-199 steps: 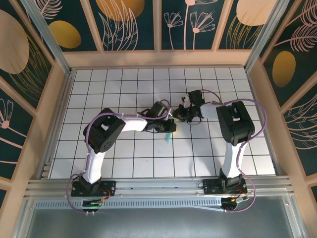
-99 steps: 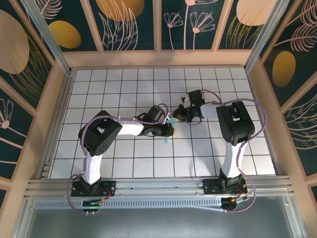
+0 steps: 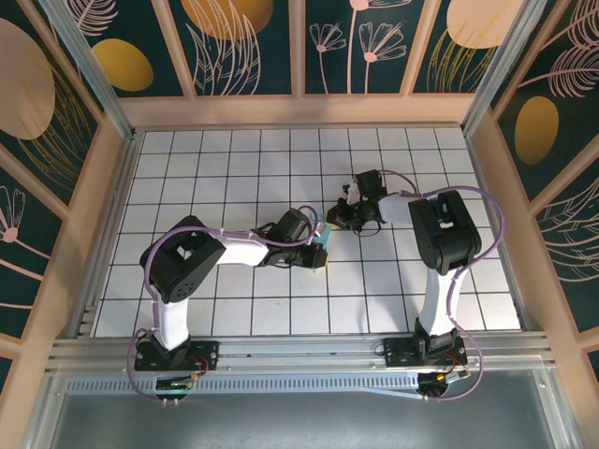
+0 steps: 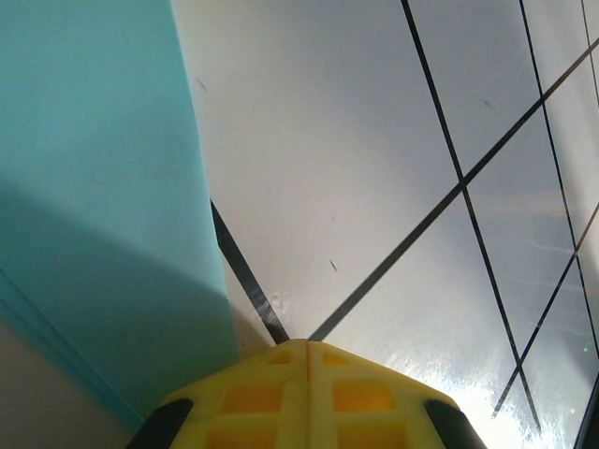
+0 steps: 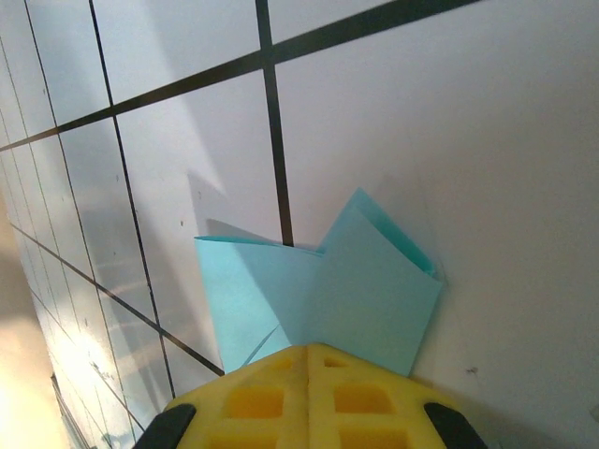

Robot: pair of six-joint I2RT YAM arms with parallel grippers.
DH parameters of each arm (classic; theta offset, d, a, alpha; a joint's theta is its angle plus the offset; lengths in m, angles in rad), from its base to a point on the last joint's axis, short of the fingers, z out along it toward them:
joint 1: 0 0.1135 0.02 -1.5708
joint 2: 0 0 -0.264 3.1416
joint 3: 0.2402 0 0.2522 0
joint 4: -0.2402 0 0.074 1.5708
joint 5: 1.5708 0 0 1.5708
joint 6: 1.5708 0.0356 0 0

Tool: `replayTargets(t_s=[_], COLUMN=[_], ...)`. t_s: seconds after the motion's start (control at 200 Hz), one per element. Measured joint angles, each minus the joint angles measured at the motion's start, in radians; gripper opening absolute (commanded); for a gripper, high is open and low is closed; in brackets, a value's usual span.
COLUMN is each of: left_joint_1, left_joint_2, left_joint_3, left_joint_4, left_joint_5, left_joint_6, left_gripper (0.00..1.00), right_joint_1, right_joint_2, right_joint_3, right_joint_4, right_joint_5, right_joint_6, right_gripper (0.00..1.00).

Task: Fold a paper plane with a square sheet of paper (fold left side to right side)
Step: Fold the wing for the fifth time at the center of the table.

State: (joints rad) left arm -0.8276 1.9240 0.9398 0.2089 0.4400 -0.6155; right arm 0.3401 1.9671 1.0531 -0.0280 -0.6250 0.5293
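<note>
From above, the left claw (image 3: 319,254) and right claw (image 3: 334,218) are close but apart. The thin turquoise-blue paper sheet (image 3: 323,238) shows as a small sliver between them.

In the left wrist view, the left claw (image 4: 307,369) has its yellow fingers pressed together with nothing between them. The paper sheet (image 4: 94,168) lies flat to the left of its tips on the glossy white gridded tabletop (image 4: 374,140).

In the right wrist view, the right claw (image 5: 309,369) is likewise closed. The paper sheet (image 5: 328,290) sits just ahead of its tips, running partly under them. It is folded in layers with two uneven points, and one flap gapes. That loose flap may spring open. Closed tips pushing on such thin paper could drag it across the slick tile and skew the crease.
</note>
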Motion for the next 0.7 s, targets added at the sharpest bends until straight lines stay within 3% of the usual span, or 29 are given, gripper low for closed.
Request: replayTargets(t_s=[0.701], left_joint_1=[-0.051], left_joint_2=[-0.164], left_joint_3=[-0.122], left_joint_4=[-0.043], left_joint_5=[-0.007], left_joint_6=[-0.01], left_gripper=[0.07], right_joint_1=[-0.001], right_joint_2=[0.013], right_joint_3=[0.066], right_joint_4=[-0.061], right_joint_5=[0.043], right_joint_6=[-0.02], right_gripper=[0.0])
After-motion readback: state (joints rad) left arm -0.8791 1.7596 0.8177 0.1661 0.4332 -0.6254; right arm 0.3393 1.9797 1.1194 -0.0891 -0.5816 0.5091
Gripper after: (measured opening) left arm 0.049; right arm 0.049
